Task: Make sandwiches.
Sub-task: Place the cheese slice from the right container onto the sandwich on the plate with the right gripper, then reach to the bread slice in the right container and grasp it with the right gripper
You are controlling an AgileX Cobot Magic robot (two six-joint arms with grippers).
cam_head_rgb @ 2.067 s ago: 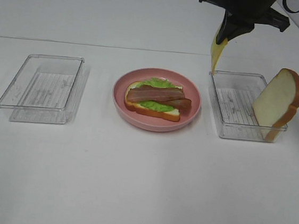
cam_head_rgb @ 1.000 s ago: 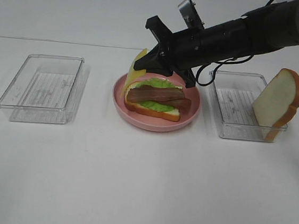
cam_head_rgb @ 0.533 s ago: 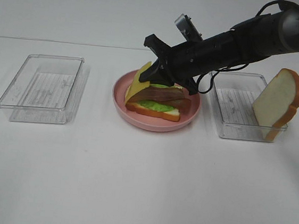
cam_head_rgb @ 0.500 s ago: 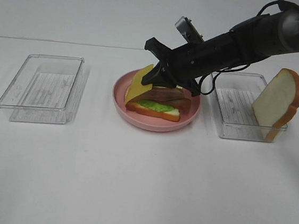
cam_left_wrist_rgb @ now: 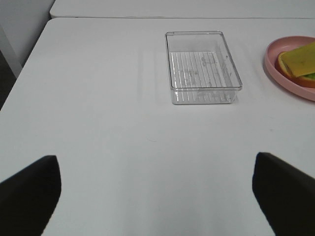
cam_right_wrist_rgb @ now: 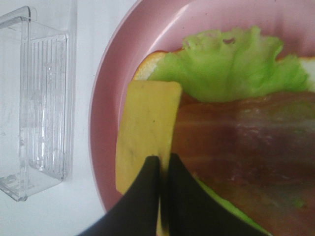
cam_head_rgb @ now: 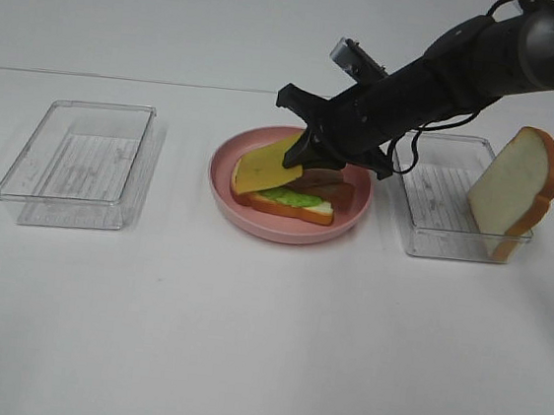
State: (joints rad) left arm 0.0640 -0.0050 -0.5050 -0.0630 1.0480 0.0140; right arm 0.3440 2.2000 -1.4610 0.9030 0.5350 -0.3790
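Note:
On the pink plate (cam_head_rgb: 351,207) lies an open sandwich (cam_head_rgb: 297,202): a bread slice, green lettuce (cam_right_wrist_rgb: 226,69) and brown-red bacon (cam_right_wrist_rgb: 246,142). A thin yellow cheese slice (cam_head_rgb: 266,167) slopes over the left half of the stack. My right gripper (cam_head_rgb: 304,156) reaches in from the right and is shut on the cheese's right edge; in the right wrist view the cheese slice (cam_right_wrist_rgb: 147,128) is pinched between the gripper (cam_right_wrist_rgb: 161,164) fingers. A second bread slice (cam_head_rgb: 517,191) leans upright in the right clear tray (cam_head_rgb: 432,239). My left gripper (cam_left_wrist_rgb: 157,191) stands open over bare table.
An empty clear tray (cam_head_rgb: 79,162) sits left of the plate; it also shows in the left wrist view as the tray (cam_left_wrist_rgb: 202,66), with the plate's rim (cam_left_wrist_rgb: 275,66) beside it. White table surrounds everything.
My right gripper has lowered the cheese slice from standing at the plate's left edge to lying sloped across the bacon, drawing slightly right. The left arm has not moved.

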